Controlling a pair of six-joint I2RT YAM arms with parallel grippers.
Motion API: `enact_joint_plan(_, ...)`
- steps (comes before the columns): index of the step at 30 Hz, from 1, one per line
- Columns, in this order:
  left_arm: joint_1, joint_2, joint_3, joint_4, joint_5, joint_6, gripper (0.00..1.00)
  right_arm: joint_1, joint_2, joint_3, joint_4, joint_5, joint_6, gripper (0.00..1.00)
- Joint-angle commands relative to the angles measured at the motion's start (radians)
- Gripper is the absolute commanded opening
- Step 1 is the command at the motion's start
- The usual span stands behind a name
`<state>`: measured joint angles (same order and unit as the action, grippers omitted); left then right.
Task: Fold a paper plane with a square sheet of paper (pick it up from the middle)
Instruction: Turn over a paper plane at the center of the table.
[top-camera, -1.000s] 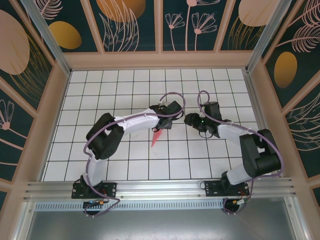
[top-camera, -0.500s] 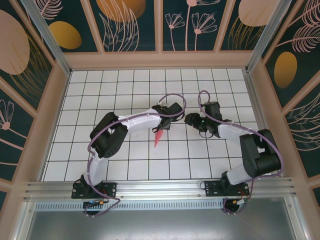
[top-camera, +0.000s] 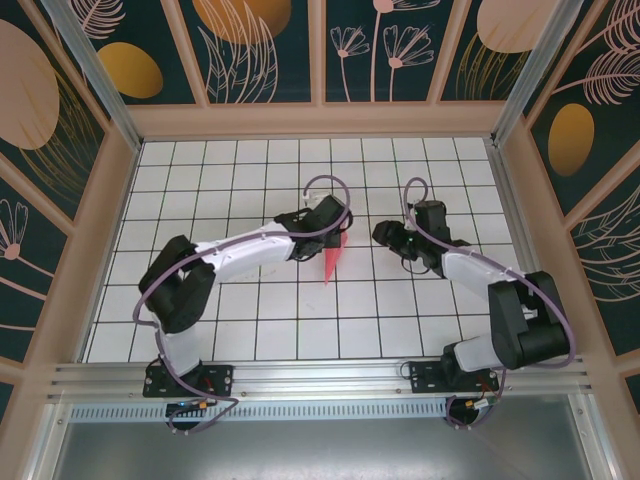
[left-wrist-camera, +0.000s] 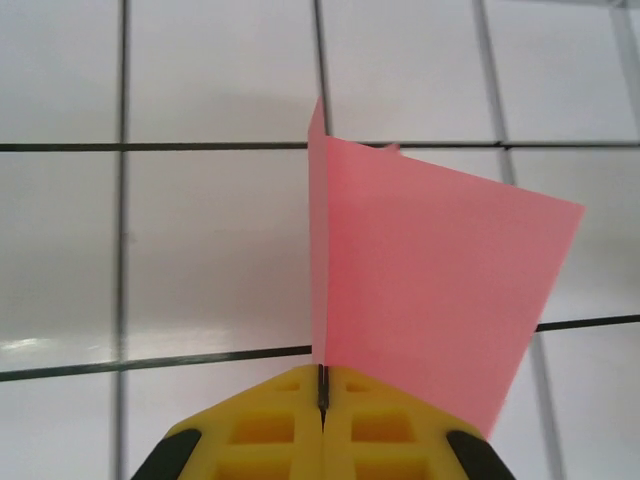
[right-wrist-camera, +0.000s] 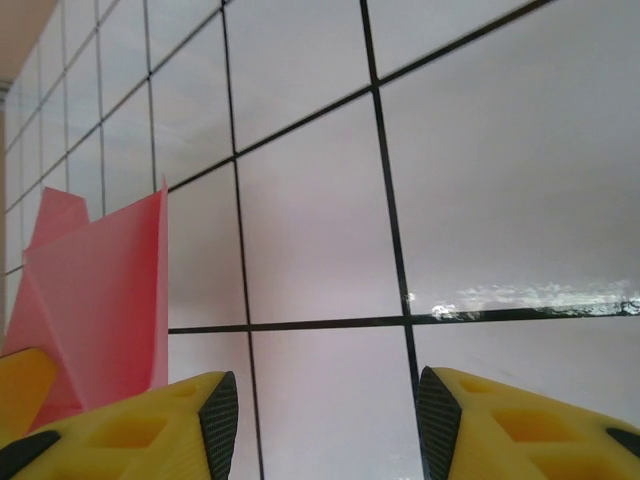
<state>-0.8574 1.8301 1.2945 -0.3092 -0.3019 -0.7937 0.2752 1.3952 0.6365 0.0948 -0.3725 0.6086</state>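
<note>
The square sheet of paper stands folded as a slim pink-red paper plane (top-camera: 332, 262), its point toward the near side of the table. My left gripper (top-camera: 335, 233) is shut on its centre crease. In the left wrist view the crease runs straight up from the pinched yellow fingertips (left-wrist-camera: 322, 385), and one wing of the paper plane (left-wrist-camera: 430, 290) spreads to the right above the tiles. My right gripper (top-camera: 386, 238) hangs open about one tile to the right of the paper, holding nothing. From the right wrist, the paper plane (right-wrist-camera: 100, 290) rises at the left, beside the open gripper (right-wrist-camera: 328, 400).
The white grid-tiled table (top-camera: 250, 170) is ringed by a wooden wall (top-camera: 320, 120). A metal rail (top-camera: 320, 375) with both arm bases runs along the near edge. The left arm's elbow (top-camera: 175, 290) juts out low at the left.
My left gripper has closed on the paper's crease and carried it up and to the right by about half a tile. The left elbow swung outward to the left. The right gripper barely moved.
</note>
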Motion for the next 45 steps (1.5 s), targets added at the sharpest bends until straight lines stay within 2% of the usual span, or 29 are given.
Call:
enact_joint_plan(1, 0.044, -0.033, -0.123, 0.340, 0.198, -0.112, 0.00, -0.005, -0.066, -0.030, 0.017, -0.014, 0.034, 0.54)
enact_joint_plan(5, 0.065, -0.016, -0.235, 0.584, 0.312, -0.210, 0.00, 0.008, -0.100, -0.044, 0.021, -0.029, 0.035, 0.54)
enact_joint_plan(11, 0.083, 0.036, -0.316, 0.765, 0.400, -0.289, 0.00, 0.125, -0.079, -0.016, -0.045, 0.031, 0.000, 0.48)
enact_joint_plan(14, 0.084, 0.045, -0.371, 0.801, 0.408, -0.311, 0.00, 0.194, -0.047, 0.012, -0.072, 0.071, -0.013, 0.42)
enact_joint_plan(18, 0.088, 0.050, -0.417, 0.837, 0.406, -0.327, 0.00, 0.236, 0.015, 0.042, -0.070, 0.074, -0.015, 0.35)
enact_joint_plan(28, 0.090, 0.070, -0.460, 0.861, 0.411, -0.332, 0.00, 0.266, 0.126, 0.110, -0.095, 0.089, -0.026, 0.30)
enact_joint_plan(32, 0.090, 0.074, -0.472, 0.860, 0.403, -0.332, 0.00, 0.266, 0.157, 0.123, -0.115, 0.108, -0.024, 0.31)
enact_joint_plan(37, 0.094, 0.082, -0.487, 0.864, 0.393, -0.335, 0.00, 0.266, 0.179, 0.127, -0.123, 0.117, -0.034, 0.38)
enact_joint_plan(45, 0.096, 0.101, -0.498, 0.871, 0.391, -0.349, 0.00, 0.266, 0.186, 0.107, -0.100, 0.040, -0.033, 0.50)
